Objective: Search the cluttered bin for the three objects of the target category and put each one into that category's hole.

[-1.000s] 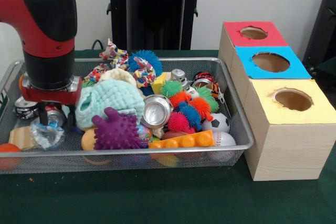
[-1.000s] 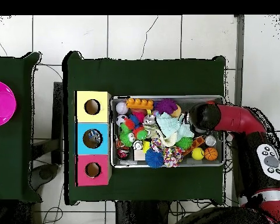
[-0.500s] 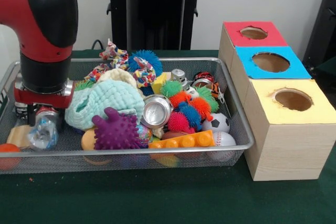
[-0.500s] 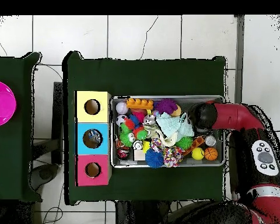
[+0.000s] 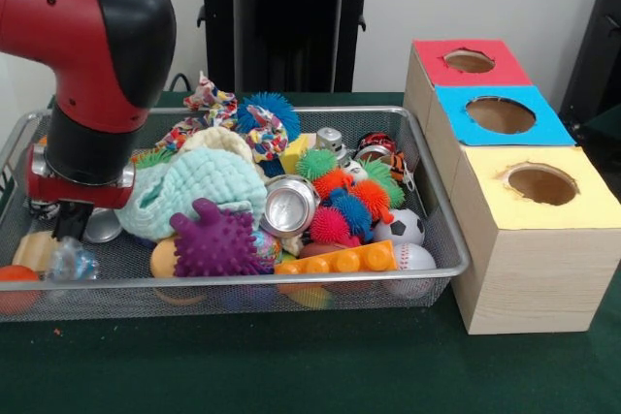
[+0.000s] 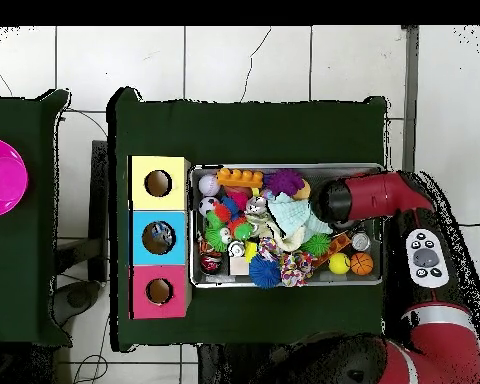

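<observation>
The wire mesh bin (image 5: pixel 291 280) is full of toys. One clear plastic bottle (image 5: pixel 71 262) lies at its front left corner, against the rim. My gripper (image 5: pixel 70 233) hangs from the red and black arm just above and behind that bottle. The wrist hides how the gripper stands on it. In the overhead view the arm (image 6: pixel 349 198) covers the gripper and the bottle at the right end of the bin (image 6: pixel 284 168). No other bottle shows in the clutter. The blue-topped box's hole (image 5: pixel 500 114) is the middle one of three, to the right of the bin. It also shows in the overhead view (image 6: pixel 158 237).
A red-topped box (image 5: pixel 469 62) and a yellow-topped box (image 5: pixel 541 184) flank the blue one. Silver cans (image 5: pixel 288 206) (image 5: pixel 102 226), a mint cloth (image 5: pixel 199 181), a purple spiky toy (image 5: pixel 215 239), spiky balls (image 5: pixel 349 208) and an orange brick (image 5: pixel 335 259) fill the bin. An orange ball (image 5: pixel 14 283) sits at the front left.
The bottle has moved left and down toward the bin's front left corner, with the gripper following it left. The arm's elbow has swung over. A silver can now shows behind the bottle.
</observation>
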{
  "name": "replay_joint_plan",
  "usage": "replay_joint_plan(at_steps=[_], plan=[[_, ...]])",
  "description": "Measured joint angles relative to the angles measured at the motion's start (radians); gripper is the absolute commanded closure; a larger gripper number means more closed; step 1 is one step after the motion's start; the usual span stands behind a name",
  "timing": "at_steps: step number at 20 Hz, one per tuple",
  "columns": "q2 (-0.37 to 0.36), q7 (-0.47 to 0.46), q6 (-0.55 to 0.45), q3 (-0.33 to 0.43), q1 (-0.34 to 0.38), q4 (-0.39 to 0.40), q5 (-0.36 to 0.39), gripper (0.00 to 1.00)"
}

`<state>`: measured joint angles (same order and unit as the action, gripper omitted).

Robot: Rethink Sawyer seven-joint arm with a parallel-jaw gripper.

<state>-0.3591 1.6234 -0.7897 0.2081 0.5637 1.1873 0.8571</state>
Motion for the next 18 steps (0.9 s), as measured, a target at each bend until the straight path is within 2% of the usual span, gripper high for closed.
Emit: replay_joint_plan(at_steps=[14,15,18], plan=[[-0.001,0.000,0.058,-0.001,0.000,-0.001,0.022,1.00],[-0.007,0.000,0.091,0.002,0.006,0.000,0.022,0.00],[-0.012,0.000,0.116,0.008,0.016,0.005,0.023,0.00]])
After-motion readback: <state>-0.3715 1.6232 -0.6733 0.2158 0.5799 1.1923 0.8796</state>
